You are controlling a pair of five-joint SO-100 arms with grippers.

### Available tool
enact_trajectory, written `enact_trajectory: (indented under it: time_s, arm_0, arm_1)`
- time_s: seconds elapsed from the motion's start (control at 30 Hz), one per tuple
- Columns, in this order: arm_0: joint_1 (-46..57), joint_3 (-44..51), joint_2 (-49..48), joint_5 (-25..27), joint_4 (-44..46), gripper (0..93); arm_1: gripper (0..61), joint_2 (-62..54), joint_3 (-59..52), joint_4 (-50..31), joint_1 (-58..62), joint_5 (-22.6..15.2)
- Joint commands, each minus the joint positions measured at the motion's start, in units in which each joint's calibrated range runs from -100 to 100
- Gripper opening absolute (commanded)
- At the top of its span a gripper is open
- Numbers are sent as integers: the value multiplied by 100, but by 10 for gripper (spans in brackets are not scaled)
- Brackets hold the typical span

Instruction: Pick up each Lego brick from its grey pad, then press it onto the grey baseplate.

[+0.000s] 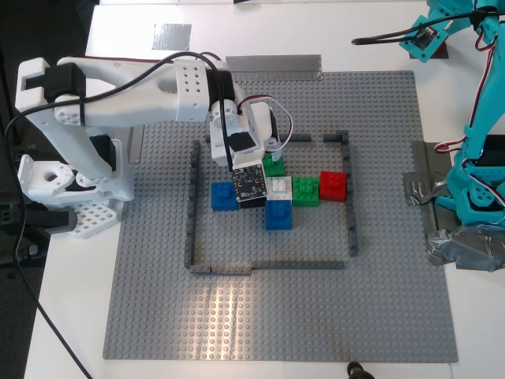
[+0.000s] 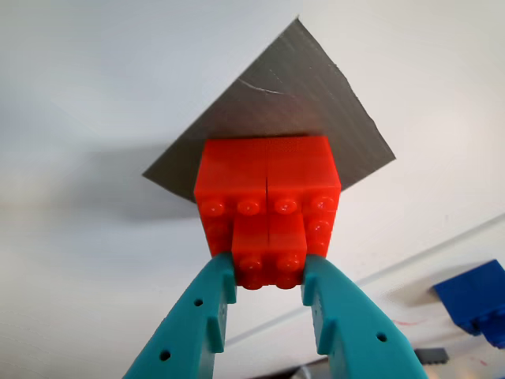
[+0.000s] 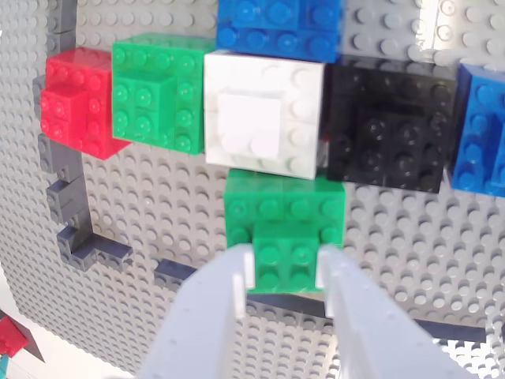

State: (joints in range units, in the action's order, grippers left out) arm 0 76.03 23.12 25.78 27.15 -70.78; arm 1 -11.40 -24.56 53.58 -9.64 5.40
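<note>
Exterior view first: the grey baseplate (image 1: 379, 300) covered most of the white table (image 1: 71, 316), and the white arm (image 1: 118, 95) reached in from the exterior view's left to hang over a cluster of bricks inside the dark grey outline (image 1: 192, 205). A green brick (image 1: 274, 165) peeked out right under that arm's tip. Beside it we saw a white brick (image 1: 278, 188), a second green brick (image 1: 306, 190), a red brick on the plate (image 1: 332, 185) and two blue bricks (image 1: 224, 196) (image 1: 278, 215). One grey pad (image 1: 171, 35) lay on the table past the plate's far edge, near a tape strip (image 1: 274, 65). The teal arm (image 1: 473, 158) stood at the exterior view's right.

First wrist view: our first gripper (image 2: 270, 272), the teal one, had its jaws pinching the small raised block of a red brick (image 2: 268, 197). That brick was touching a grey pad (image 2: 316, 95) on the white table; we couldn't tell if it was lifted. A blue piece (image 2: 477, 300) lay well apart from it.

Second wrist view: our second gripper (image 3: 288, 264), the white one, had its jaws closed around the green brick's (image 3: 284, 209) raised middle block. The brick sat on the baseplate (image 3: 158, 205), touching the white brick (image 3: 264, 110), with a black brick (image 3: 387, 130) next to that.
</note>
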Motion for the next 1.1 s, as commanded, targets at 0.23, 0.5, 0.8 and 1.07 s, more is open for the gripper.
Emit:
enact_trajectory:
  time_s: [0.23, 0.5, 0.8, 1.07]
  arm_0:
    - [-178, 853, -1205, -417, -2124, 0]
    - [-816, 275, -2329, -363, -2922, 0]
    - [-1672, -1378, -3548, -139, -2922, 0]
    - [-2594, -2380, -4312, -153, -2922, 0]
  arm_1:
    - [1, -113, -22, -183, 184, -113]
    - [89, -139, -76, -216, 155, -44]
    - [205, -173, -112, -216, 148, -59]
    - [205, -371, 131, 191, 111, -64]
